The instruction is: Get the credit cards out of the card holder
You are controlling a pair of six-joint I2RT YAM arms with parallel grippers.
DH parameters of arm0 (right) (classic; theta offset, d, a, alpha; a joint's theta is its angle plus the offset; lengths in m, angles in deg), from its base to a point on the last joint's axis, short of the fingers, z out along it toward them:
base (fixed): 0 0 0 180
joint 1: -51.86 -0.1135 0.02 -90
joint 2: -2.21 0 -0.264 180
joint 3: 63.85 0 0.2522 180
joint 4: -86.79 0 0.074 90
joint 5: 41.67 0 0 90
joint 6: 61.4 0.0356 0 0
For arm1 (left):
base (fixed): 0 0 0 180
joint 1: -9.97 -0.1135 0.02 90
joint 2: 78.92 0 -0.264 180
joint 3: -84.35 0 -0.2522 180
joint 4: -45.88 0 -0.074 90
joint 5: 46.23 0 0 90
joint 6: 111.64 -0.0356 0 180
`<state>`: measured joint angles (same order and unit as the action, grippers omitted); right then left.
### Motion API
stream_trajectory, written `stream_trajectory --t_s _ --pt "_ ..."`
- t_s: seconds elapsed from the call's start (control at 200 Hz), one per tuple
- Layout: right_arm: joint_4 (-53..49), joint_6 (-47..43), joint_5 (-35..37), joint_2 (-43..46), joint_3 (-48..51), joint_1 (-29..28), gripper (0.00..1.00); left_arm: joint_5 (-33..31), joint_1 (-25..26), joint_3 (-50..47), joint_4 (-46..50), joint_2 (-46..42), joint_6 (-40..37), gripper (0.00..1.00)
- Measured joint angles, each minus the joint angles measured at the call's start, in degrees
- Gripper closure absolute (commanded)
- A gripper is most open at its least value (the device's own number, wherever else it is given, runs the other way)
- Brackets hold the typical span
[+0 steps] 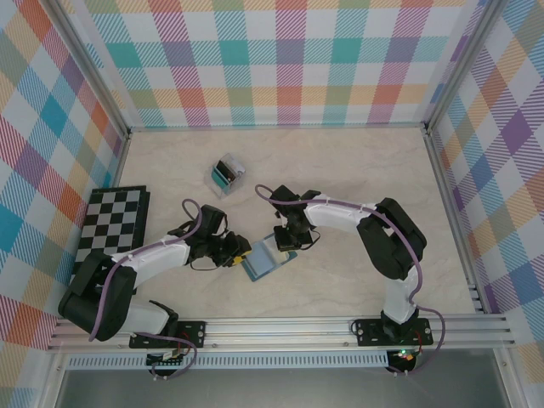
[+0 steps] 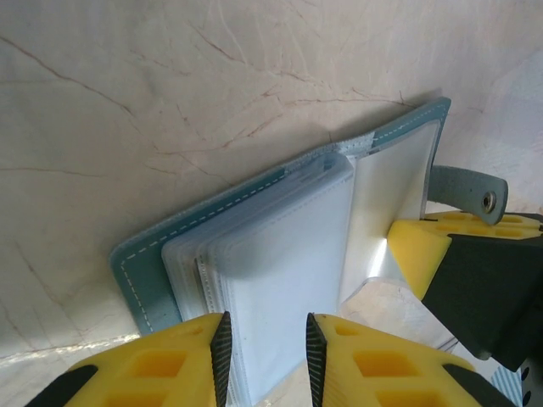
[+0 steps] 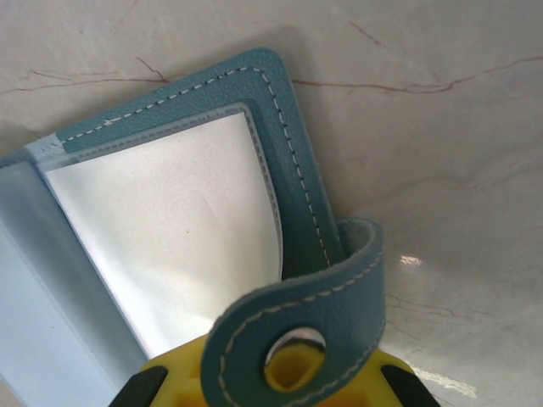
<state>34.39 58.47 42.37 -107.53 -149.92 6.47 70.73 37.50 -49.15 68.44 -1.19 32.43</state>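
— Looking for the card holder [image 1: 262, 261]: lying where?

— Sits open on the marble-patterned bench [image 1: 357, 161], near the middle, just ahead of the two arm bases and between the two pincers. Teal cover with pale stitching, clear sleeves [image 2: 280, 280] stacked across the inside.

— And the left pincer [image 1: 239, 253]?

— Comes in at the holder's left edge. Seen from its own wrist, yellow fingers [image 2: 170, 365] parted, released, with the stack of sleeves running under both and showing through the gap. Touching the sleeves or just above them: cannot tell.

— And the right pincer [image 1: 286, 244]?

— Clenched on the card holder, at the outer edge of the panel that carries the closing tab [image 3: 327, 314]. Holds that panel tilted up off the bench. In the right wrist view, tab curling over the yellow finger [image 3: 174, 377], metal snap [image 3: 293, 348] facing the camera. In the left wrist view, one finger of it pressed on that panel's clear pocket.

— Anything else on the bench?

— Small clear plastic box [image 1: 226, 176] with teal and black contents farther back, well apart from the holder. Black-and-white chessboard [image 1: 115, 223] along the left side.
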Motion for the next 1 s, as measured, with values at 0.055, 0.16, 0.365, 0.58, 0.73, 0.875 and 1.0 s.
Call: stream_trajectory --t_s 0.055,0.16,0.365,0.58,0.73,0.875,1.0 --pt "0.0 0.2 0.0 0.0 0.0 0.0 0.94 0.0 0.35 0.0 -0.02 0.28 0.04 0.67" --pt "0.0 0.63 0.0 0.0 0.0 0.0 0.93 -0.17 0.74 0.0 0.02 1.2 0.26 0.64" --pt "0.0 1.03 -0.02 0.0 0.0 0.0 0.93 -0.44 0.96 0.13 -0.42 2.73 0.39 0.68" --pt "-0.02 1.03 0.0 0.0 0.0 0.0 0.93 -0.37 1.01 0.46 -1.7 4.0 0.42 0.75" --pt "-0.04 1.03 -0.02 0.0 0.0 0.0 0.93 -0.2 1.18 0.59 -1.99 4.24 0.42 0.75" --pt "-0.04 1.03 0.0 0.0 0.0 0.0 0.93 0.02 1.22 0.87 -2.05 4.24 0.37 0.74" --pt "-0.04 1.03 -0.02 0.0 0.0 0.0 0.93 -0.17 1.22 1.25 -0.92 4.02 -0.37 0.67"
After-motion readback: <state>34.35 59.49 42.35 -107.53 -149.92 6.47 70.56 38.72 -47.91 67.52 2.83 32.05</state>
